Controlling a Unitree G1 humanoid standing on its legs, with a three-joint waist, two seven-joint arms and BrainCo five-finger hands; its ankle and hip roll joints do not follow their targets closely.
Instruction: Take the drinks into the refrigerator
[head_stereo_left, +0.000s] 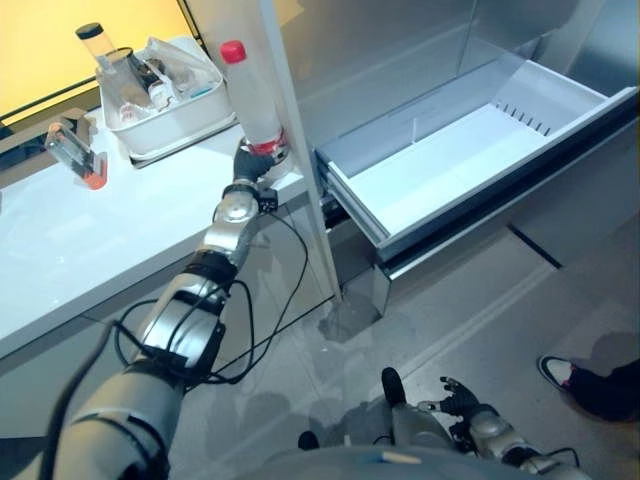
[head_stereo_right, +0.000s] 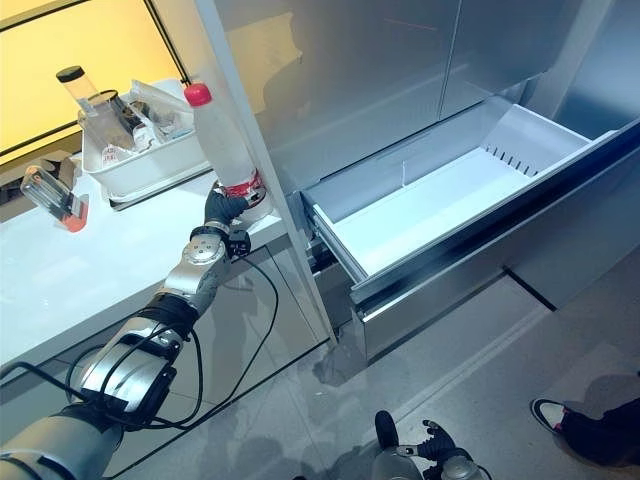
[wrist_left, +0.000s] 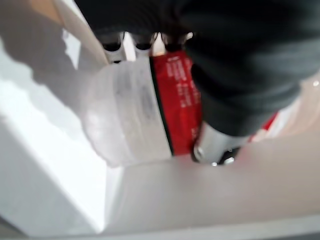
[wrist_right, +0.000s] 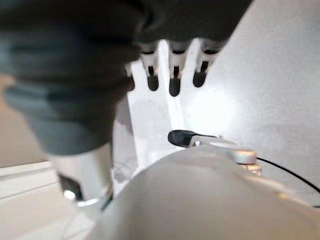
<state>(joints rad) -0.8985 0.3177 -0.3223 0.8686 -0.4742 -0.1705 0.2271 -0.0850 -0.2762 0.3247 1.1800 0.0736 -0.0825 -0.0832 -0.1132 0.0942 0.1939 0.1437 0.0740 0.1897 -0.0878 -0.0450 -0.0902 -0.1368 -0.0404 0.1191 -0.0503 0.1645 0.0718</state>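
A clear drink bottle (head_stereo_left: 252, 95) with a red cap and a red label stands upright near the right end of the white counter (head_stereo_left: 120, 230). My left hand (head_stereo_left: 250, 165) is shut on its lower part, at the label. Up close, the fingers (wrist_left: 142, 42) and thumb (wrist_left: 215, 145) wrap round the bottle (wrist_left: 130, 110). To the right, the refrigerator's white drawer (head_stereo_left: 450, 170) is pulled out with nothing in it. My right hand (head_stereo_left: 460, 400) hangs low above the floor, its fingers (wrist_right: 172, 75) straight and holding nothing.
A white tub (head_stereo_left: 160, 100) of bottles and packets stands behind the bottle on the counter. A tumbler with an orange base (head_stereo_left: 75, 155) lies further left. A white upright panel (head_stereo_left: 300, 180) rises between counter and drawer. A person's shoe (head_stereo_left: 560, 372) is on the floor at right.
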